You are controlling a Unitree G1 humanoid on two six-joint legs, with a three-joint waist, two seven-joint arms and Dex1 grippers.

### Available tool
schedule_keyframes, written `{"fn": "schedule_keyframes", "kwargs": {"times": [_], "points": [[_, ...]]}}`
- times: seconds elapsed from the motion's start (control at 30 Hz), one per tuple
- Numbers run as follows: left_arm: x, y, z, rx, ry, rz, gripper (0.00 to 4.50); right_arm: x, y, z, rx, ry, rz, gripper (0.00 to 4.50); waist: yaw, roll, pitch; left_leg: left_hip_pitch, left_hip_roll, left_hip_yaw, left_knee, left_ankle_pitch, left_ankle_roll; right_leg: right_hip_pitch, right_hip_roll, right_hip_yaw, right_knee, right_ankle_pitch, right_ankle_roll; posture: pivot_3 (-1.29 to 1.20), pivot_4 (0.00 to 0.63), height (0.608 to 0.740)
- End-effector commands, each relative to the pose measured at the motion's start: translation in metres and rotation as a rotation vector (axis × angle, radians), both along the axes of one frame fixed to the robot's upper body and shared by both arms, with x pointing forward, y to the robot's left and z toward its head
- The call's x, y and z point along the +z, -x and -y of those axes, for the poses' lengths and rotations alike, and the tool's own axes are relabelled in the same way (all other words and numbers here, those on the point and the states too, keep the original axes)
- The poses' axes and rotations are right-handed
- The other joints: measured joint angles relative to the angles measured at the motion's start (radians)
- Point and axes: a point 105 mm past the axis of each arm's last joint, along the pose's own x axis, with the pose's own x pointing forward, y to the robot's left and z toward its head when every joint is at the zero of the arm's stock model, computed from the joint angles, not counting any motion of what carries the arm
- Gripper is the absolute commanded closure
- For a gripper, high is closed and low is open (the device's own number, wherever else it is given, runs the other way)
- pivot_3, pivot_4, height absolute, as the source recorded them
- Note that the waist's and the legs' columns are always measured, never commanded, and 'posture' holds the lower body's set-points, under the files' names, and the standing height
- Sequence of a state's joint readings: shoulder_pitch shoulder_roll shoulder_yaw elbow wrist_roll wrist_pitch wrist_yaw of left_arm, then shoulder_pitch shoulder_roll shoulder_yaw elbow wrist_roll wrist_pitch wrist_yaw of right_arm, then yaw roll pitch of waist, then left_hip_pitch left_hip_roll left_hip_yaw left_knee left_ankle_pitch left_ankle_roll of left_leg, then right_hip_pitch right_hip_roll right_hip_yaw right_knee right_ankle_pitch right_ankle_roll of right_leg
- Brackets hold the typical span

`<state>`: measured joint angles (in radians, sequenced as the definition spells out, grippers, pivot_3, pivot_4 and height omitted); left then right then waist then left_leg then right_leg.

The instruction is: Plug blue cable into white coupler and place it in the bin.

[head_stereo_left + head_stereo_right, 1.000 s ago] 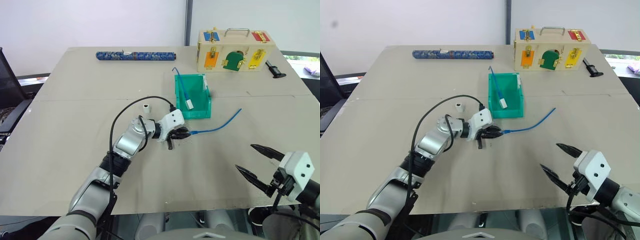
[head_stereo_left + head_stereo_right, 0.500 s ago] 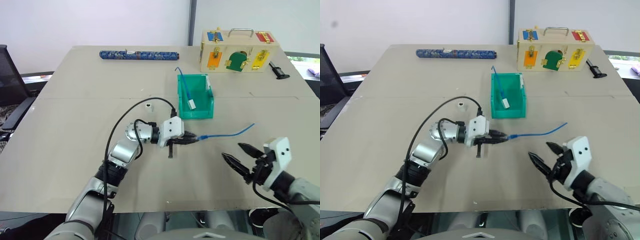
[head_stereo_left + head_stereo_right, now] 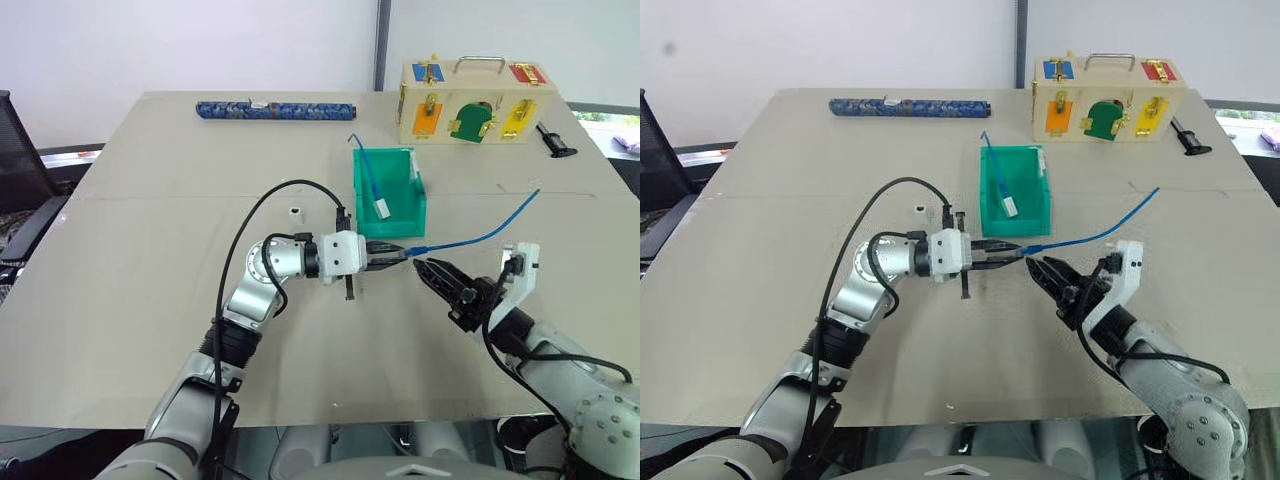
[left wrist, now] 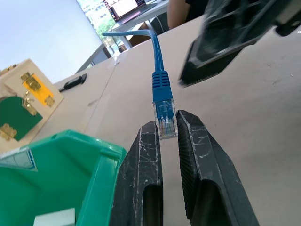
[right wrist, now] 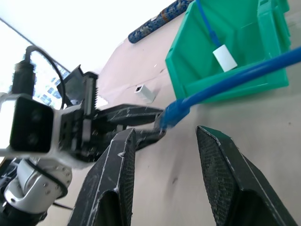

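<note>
The left wrist view shows the clear plug of the thin bright-blue cable [image 4: 163, 104] pinched between the closed jaws of the left gripper [image 3: 385, 253]; the head views add the cable arching up off the tan surface [image 3: 150, 250]. A second ago the right gripper [image 3: 445, 281] hung wide near the surface's edge; now it sits just beside the plug, jaws parted. One small white plastic coupler [image 3: 295, 212] lies apart. Two blue cables: the other rests in the teal-green plastic bin [image 3: 406, 222].

Bright-blue thin cable [image 3: 470, 238]; teal-green plastic bin [image 3: 388, 192]; small white plastic coupler [image 3: 295, 212]; beige tabletop [image 3: 150, 250]; black fingers [image 4: 146, 160].
</note>
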<state>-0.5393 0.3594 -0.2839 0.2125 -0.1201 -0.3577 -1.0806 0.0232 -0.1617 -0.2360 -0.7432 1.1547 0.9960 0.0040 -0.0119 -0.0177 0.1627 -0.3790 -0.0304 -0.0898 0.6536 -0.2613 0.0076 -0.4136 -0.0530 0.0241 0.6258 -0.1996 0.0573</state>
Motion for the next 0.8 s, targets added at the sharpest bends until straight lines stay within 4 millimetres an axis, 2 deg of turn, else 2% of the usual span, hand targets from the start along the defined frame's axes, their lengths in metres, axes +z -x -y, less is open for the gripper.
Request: {"fn": "schedule_keyframes", "kwargs": {"times": [0.03,0.1,0.2,0.23,0.3,0.63,0.8], "points": [[0.008,0.003,0.002,-0.017,0.022,0.062,4.50,0.010,-0.007,-0.005,-0.005,-0.031,0.029,2.61,-0.002,0.000,0.000,0.000,0.000,0.000,0.000,0.000,0.000,0.000,0.000,0.000,0.000,0.000,0.000,0.00,0.150,0.740],[0.008,0.004,0.003,-0.020,0.025,0.066,4.50,0.010,-0.010,-0.007,-0.006,-0.030,0.027,2.61,-0.003,0.000,0.000,0.000,0.000,0.000,0.000,0.000,0.000,0.000,0.001,0.000,0.000,0.000,0.000,0.00,0.150,0.740],[0.008,0.005,0.003,-0.021,0.025,0.071,4.50,0.010,-0.012,-0.008,-0.011,-0.039,0.025,3.42,-0.003,0.000,0.000,0.000,0.000,0.000,0.000,0.000,0.000,0.000,0.001,0.000,0.000,0.000,0.000,0.00,0.150,0.740],[0.008,0.005,0.002,-0.022,0.024,0.072,4.50,0.010,-0.012,-0.008,-0.011,-0.038,0.024,3.98,-0.003,0.000,0.000,0.000,0.000,0.000,0.000,0.000,0.000,0.000,0.001,0.000,0.000,0.000,0.000,0.00,0.150,0.740],[0.007,0.006,0.002,-0.020,0.026,0.069,4.50,0.010,-0.011,-0.009,-0.004,-0.034,0.024,4.46,-0.003,0.000,0.000,0.000,0.000,0.000,0.000,0.000,0.000,0.000,0.001,0.000,0.000,0.000,0.000,0.00,0.150,0.740],[0.004,0.009,-0.002,-0.032,0.029,0.022,4.50,0.011,-0.008,-0.010,0.014,-0.039,0.017,4.46,-0.003,0.000,0.000,0.000,0.000,0.000,0.000,0.000,0.000,0.000,0.001,0.000,0.000,0.000,0.000,0.00,0.150,0.740],[0.002,0.001,-0.018,0.058,0.064,-0.156,2.30,0.012,-0.009,-0.011,0.018,-0.041,0.015,4.50,-0.005,0.000,0.000,0.000,0.000,0.000,0.000,0.000,0.000,0.000,0.001,0.000,0.000,0.000,0.000,0.00,0.150,0.740]]}}
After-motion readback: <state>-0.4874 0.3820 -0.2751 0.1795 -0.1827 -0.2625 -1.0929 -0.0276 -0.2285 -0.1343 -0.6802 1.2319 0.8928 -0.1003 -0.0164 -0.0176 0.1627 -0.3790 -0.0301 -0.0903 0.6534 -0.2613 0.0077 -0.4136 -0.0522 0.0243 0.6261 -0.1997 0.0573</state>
